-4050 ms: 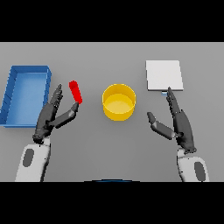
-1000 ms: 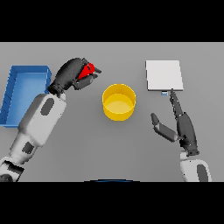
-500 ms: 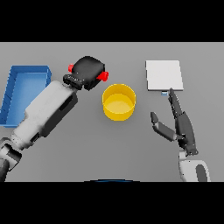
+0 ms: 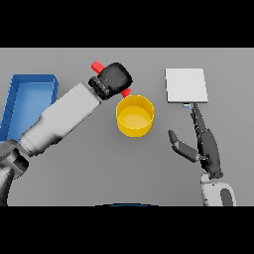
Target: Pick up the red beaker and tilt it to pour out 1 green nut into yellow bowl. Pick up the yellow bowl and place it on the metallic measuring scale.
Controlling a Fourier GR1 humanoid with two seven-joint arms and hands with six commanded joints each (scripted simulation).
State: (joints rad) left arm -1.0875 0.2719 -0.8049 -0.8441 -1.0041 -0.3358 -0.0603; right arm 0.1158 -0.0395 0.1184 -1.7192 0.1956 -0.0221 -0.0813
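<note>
Left hand point(image 4: 115, 78), dark and curled, grips the small red cylindrical beaker point(image 4: 97, 66); red shows at both ends of the fist, one end up and to the left, the other poking out just at the rim of the round yellow bowl point(image 4: 134, 115). Beaker lies tilted, lower end toward the bowl. Hand sits above the bowl's upper left edge. Bowl stands upright on the grey counter point(image 4: 99, 168), near the middle; its inside looks yellow throughout and no green nut can be made out. Flat square metallic measuring scale point(image 4: 185, 85) lies to the right of the bowl and apart from it. Right hand point(image 4: 201, 141) rests low on the right with fingers straight and thumb spread, holding nothing; fingertips reach just below the scale's near edge. Blue rectangular open tray point(image 4: 31, 94) sits at the far left, partly behind the left arm.
</note>
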